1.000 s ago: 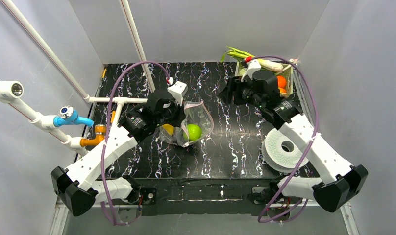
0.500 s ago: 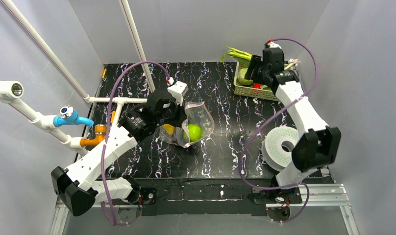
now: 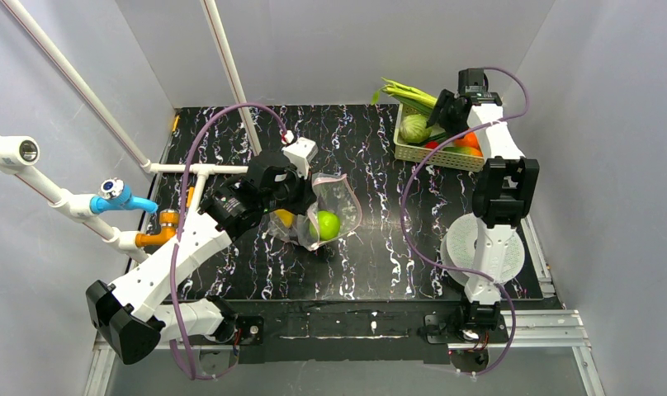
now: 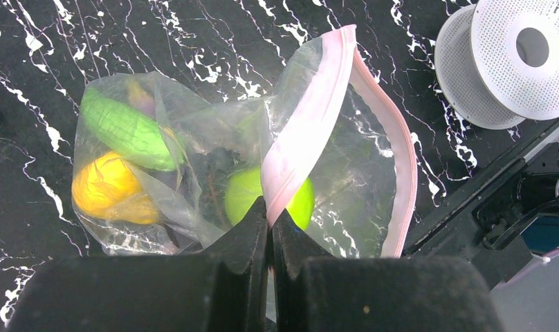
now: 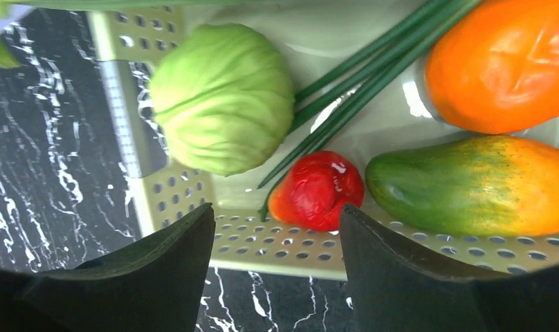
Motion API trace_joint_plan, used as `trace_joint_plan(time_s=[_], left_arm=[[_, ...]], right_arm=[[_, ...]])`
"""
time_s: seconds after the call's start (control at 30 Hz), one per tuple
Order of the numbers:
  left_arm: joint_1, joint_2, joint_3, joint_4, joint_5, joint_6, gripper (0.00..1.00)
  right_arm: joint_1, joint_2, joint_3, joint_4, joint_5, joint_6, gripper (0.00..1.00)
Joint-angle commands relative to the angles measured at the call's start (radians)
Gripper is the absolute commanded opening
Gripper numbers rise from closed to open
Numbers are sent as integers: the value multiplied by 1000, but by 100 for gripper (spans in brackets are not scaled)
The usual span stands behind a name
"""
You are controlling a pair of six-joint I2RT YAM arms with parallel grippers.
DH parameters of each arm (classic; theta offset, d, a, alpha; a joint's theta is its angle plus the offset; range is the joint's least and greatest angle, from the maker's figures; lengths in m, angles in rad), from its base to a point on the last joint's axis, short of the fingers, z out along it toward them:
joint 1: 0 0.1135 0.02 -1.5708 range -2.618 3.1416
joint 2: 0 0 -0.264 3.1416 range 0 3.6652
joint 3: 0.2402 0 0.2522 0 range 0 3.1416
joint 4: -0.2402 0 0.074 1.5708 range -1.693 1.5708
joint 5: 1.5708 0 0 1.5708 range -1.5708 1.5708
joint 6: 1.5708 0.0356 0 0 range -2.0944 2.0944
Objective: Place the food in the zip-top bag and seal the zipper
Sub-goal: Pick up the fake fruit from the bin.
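Three toy foods in one zip-top bag, several more in a basket.

The zip-top bag is found near the middle of the black marbled table, mouth gaping. A green ridged piece, a yellow piece and a lime-green ball are seen through the plastic. Its pink zipper is pinched between the closed fingers of the left gripper. At the table's far right, a pale green mesh basket is filled with a pale green cabbage, a red piece, an orange piece, a green-and-orange fruit and long green stalks. The right gripper is held over the basket's perforated wall, fingers spread wide, nothing grasped. A white spool is laid beside the right arm.
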Motion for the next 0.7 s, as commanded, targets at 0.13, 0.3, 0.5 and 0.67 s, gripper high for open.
trace_joint_plan(time_s=[0.13, 0.3, 0.5, 0.67], left_arm=[[3, -13, -7, 2, 14, -1, 0], [3, -3, -5, 0, 19, -4, 0], [4, 7, -7, 2, 19, -5, 0], [3, 8, -7, 3, 18, -5, 0]], right_arm=[[-72, 122, 72, -37, -106, 24, 74], [-73, 180, 66, -44, -149, 17, 75], [-72, 228, 58, -36, -199, 29, 75], [-66, 229, 63, -65, -189, -7, 75]])
